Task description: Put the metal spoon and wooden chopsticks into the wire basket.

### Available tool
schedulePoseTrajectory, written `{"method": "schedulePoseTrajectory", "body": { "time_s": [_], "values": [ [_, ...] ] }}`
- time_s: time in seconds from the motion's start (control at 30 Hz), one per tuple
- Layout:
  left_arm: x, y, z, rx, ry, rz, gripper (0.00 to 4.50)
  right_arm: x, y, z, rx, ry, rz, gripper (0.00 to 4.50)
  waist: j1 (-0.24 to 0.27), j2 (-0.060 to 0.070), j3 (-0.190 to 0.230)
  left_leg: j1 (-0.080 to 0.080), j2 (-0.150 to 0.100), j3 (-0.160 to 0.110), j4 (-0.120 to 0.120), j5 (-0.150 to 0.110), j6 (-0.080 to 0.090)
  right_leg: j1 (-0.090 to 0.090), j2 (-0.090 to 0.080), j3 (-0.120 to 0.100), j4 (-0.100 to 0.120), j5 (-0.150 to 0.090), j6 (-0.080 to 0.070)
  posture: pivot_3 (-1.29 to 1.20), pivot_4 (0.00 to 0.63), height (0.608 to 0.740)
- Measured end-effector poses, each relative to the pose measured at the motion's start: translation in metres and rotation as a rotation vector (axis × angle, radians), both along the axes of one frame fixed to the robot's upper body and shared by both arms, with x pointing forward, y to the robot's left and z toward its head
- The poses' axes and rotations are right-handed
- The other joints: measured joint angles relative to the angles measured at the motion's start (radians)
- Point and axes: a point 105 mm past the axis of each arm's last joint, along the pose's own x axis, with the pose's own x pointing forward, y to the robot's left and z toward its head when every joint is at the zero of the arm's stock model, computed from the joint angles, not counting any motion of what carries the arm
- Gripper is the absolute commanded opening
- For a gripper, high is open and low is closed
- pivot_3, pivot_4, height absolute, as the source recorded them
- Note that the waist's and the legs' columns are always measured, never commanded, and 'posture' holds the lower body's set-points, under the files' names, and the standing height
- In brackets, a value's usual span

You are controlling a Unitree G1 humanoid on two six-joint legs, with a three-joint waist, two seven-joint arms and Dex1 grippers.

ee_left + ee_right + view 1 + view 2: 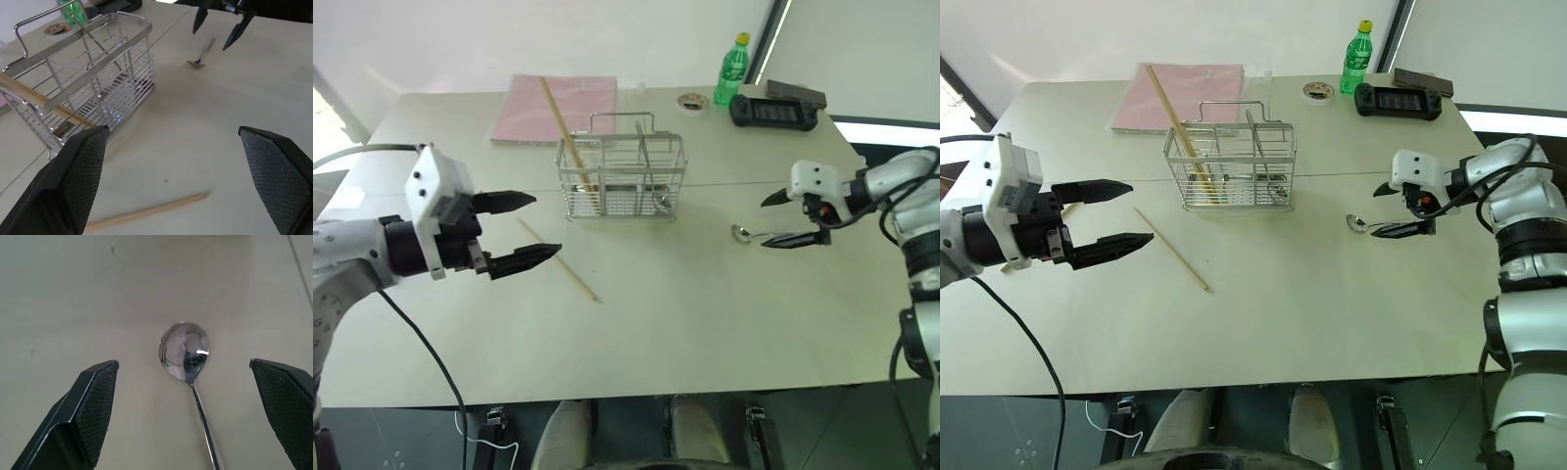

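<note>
The wire basket sits mid-bench with one chopstick leaning inside. Another chopstick lies at its 7 o'clock. The metal spoon lies at 3 o'clock, under the wide-open right hand. The left hand hangs wide open too.

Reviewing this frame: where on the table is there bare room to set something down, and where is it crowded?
Bare: the near strip of the table, in front of the loose chopstick and metal spoon; also the stretch between them. Crowded: the far edge, with pink folder, wire basket, green bottle, tape roll and black controller.
</note>
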Motion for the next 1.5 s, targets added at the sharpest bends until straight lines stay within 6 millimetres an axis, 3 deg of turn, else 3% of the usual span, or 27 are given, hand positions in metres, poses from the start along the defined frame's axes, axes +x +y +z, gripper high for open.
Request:
{"method": "schedulePoseTrajectory", "body": {
  "time_s": [0.47,0.77,0.9,1.1,1.5],
  "values": [
    [-0.014,-0.006,-0.008,0.023,0.064,-0.079,4.50,0.020,-0.006,-0.032,-0.195,0.013,-0.126,4.46,-0.022,0.000,0.000,0.002,0.000,0.000,0.001,0.001,-0.001,0.001,0.001,0.001,0.003,0.000,0.000,0.00,0.150,0.721],
    [-0.013,-0.007,-0.008,0.023,0.057,-0.067,4.50,0.032,0.008,-0.030,-0.210,-0.027,-0.131,4.46,-0.018,0.000,0.000,0.002,0.000,-0.001,0.001,0.001,-0.001,0.001,0.001,0.001,0.004,0.000,0.000,0.00,0.150,0.721],
    [-0.015,-0.008,-0.008,0.026,0.054,-0.072,4.50,0.032,0.008,-0.032,-0.214,-0.027,-0.136,3.20,-0.019,0.000,0.000,0.002,0.000,-0.001,0.001,0.002,-0.002,0.001,0.001,0.002,0.004,0.000,0.000,0.00,0.150,0.721],
    [-0.014,-0.008,-0.007,0.024,0.047,-0.068,4.50,0.029,0.008,-0.034,-0.210,0.002,-0.132,0.04,-0.019,0.000,0.000,0.002,0.000,-0.001,0.001,0.002,-0.002,0.001,0.001,0.002,0.005,0.001,0.001,0.00,0.150,0.721],
    [-0.011,-0.009,0.001,0.019,0.017,-0.067,4.50,0.022,0.017,-0.035,-0.164,0.050,-0.052,0.04,-0.020,0.000,0.000,0.003,0.000,-0.001,0.001,0.002,-0.002,0.002,0.002,0.002,0.005,0.001,0.001,0.00,0.150,0.721]
  ]
}}
